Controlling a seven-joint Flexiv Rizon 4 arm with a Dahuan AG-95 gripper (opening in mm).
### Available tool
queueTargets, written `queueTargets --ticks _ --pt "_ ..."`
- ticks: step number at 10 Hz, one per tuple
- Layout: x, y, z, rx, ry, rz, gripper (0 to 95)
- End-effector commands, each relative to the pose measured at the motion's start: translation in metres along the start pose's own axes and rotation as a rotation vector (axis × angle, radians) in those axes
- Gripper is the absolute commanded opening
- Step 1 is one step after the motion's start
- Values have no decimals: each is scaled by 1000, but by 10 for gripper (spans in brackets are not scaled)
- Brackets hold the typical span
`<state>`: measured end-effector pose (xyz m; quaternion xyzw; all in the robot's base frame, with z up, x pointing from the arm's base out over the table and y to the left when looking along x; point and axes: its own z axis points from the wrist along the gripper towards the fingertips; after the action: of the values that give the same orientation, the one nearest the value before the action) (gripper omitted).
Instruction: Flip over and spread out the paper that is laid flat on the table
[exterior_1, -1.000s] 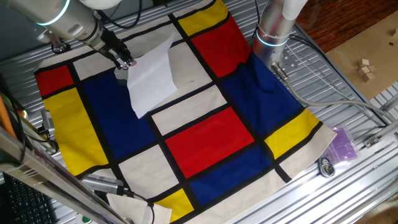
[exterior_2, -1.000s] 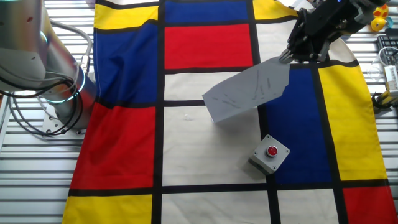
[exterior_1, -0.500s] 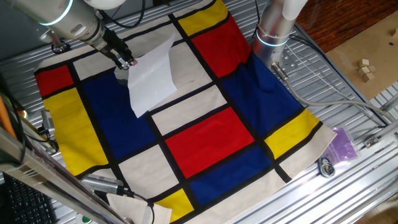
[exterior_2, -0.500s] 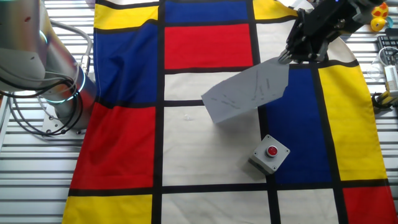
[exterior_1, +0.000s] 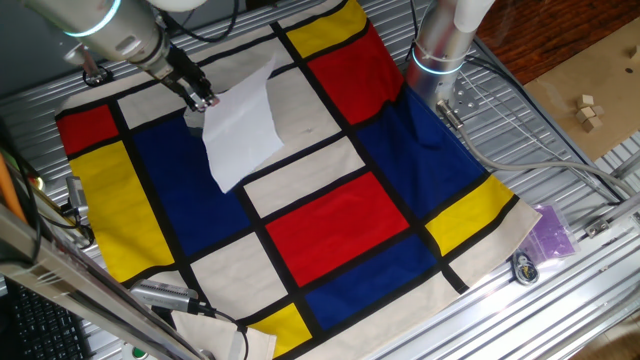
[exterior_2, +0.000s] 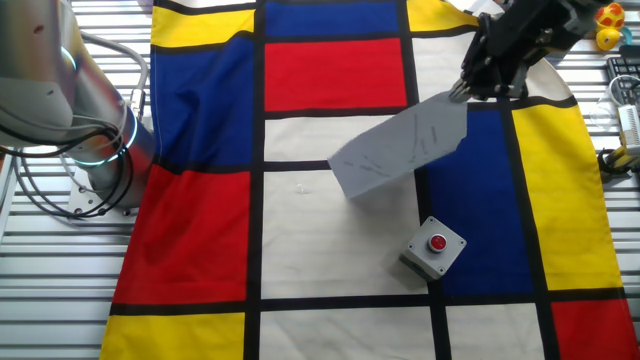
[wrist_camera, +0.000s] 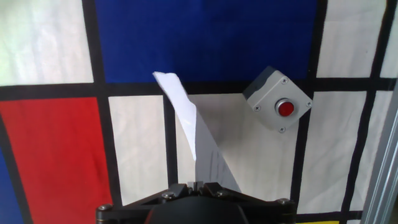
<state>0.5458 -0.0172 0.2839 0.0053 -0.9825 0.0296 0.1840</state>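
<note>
Evenly and brightly lit, sharp throughout; soft shadow under the paper (exterior_2: 400, 152); mild glare along metal table (exterior_1: 560, 140) slats.

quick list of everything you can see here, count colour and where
paper: 1, white, one corner pinched in the gripper, lifted and hanging over the cloth
cloth: 1, red, blue, yellow and cream blocks with black lines, spread over the table
table: 1, grey slatted metal, under the cloth
button box: 1, grey with a red button, on the cloth near the paper
purple bag: 1, on the bare slats past the cloth's edge
wooden blocks: a few, pale, off the table's far side
arm base: 1, silver, at the cloth's edge
gripper: 1, black, shut on the paper's corner
</note>
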Motion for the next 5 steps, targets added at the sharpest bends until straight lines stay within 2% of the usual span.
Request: queueTargets --ticks 1,5 --pt "-3 0 -3 -3 3 -17 0" --pt "-3 0 -3 -15 20 -11 0"
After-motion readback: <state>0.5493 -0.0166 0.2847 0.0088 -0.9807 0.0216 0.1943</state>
